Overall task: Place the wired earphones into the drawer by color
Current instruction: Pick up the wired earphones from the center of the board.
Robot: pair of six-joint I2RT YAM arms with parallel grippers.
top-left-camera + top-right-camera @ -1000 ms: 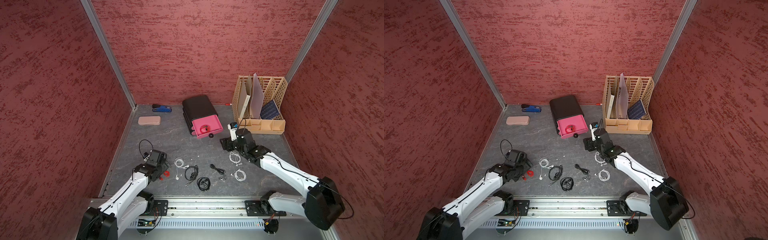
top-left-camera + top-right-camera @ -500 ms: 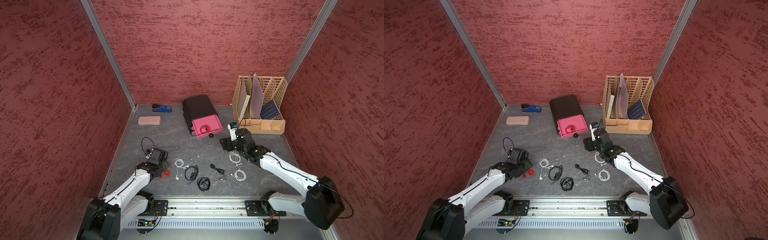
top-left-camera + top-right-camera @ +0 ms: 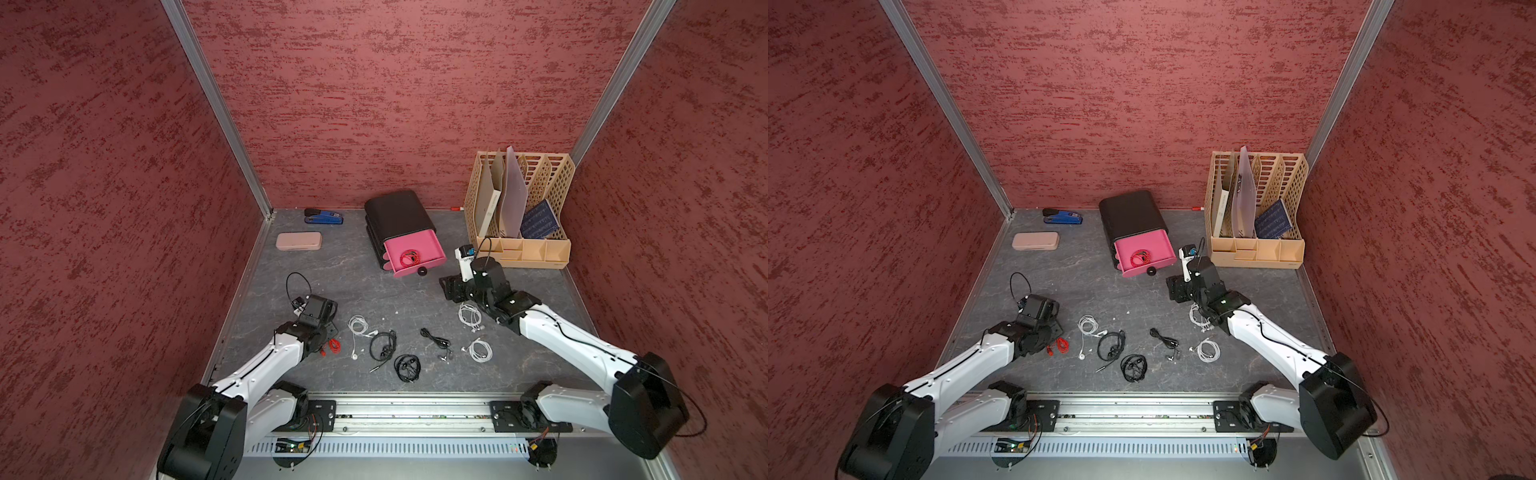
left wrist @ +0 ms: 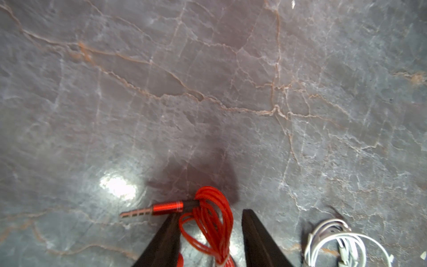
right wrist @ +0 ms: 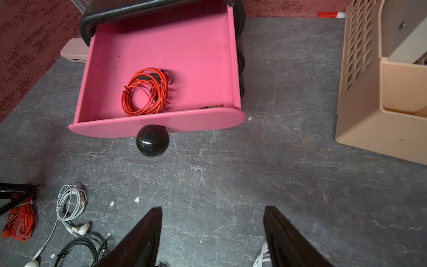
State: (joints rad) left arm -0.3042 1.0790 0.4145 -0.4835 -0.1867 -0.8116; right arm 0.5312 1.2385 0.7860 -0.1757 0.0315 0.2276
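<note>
The left hand [image 4: 210, 213] stands over the loose red earphones [image 4: 216, 228] near the front left corner of the surface [image 4: 208, 92]. Its two fingers are apart and straddle the bundle. One finger touches the cable and the other shows a sliver of gap, so no clamp is visible.

The bundle is light, limp, thin cable, tied at one point, with a stiff metal plug [image 4: 166, 208] sticking out sideways. It will likely squash and sag rather than resist, and loose loops or the plug may dangle and snag. The best hold looks to be across the gathered middle, where many strands lie together, not on a single loop or the smooth plug. A white coil [image 4: 335, 245] lies just beside it and should be kept out of the pinch.

The right hand [image 5: 213, 208] hovers empty, fingers wide apart, over bare surface in front of the open pink drawer [image 5: 157, 122]. The drawer is pulled out at the middle of the back edge and holds a second red coil [image 5: 145, 92].
</note>
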